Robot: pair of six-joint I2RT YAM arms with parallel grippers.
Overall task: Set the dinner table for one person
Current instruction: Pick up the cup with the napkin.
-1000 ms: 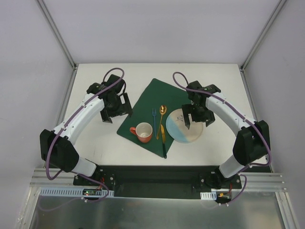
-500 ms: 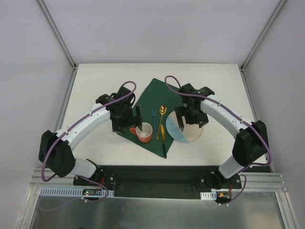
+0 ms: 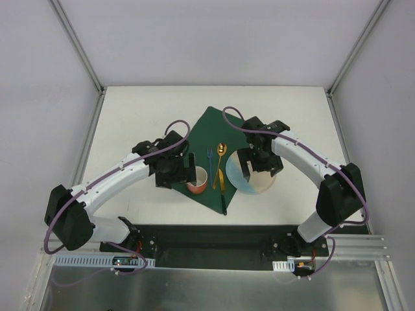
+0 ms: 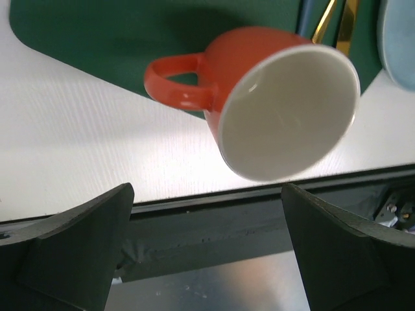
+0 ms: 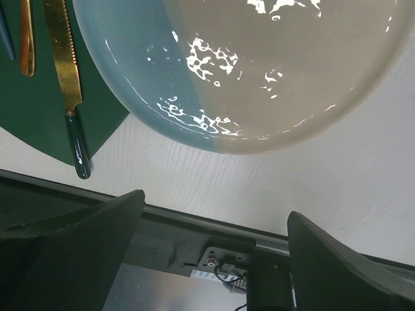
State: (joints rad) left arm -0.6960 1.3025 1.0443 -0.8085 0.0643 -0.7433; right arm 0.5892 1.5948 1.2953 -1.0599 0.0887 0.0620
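Observation:
The dinner table (image 3: 130,116) is a white tabletop with a dark green placemat (image 3: 207,129) on it. An orange cup (image 3: 198,181) (image 4: 279,103) stands on the mat's near corner, its handle pointing left in the left wrist view. My left gripper (image 3: 176,176) (image 4: 204,214) hovers open just left of the cup, with nothing between its fingers. A blue and beige plate (image 3: 259,183) (image 5: 259,65) lies half on the mat's right edge. My right gripper (image 3: 253,170) (image 5: 215,214) hangs open over the plate and holds nothing.
A blue fork (image 3: 209,159), a gold spoon (image 3: 221,152) and a gold knife (image 3: 222,188) (image 5: 65,58) with a dark green handle lie between cup and plate. The table's near edge and a black rail (image 3: 207,233) run just behind both grippers.
The left gripper has swung right and nearer, from the bare table to the cup's left side. The right gripper has shifted left over the plate. Both stayed open.

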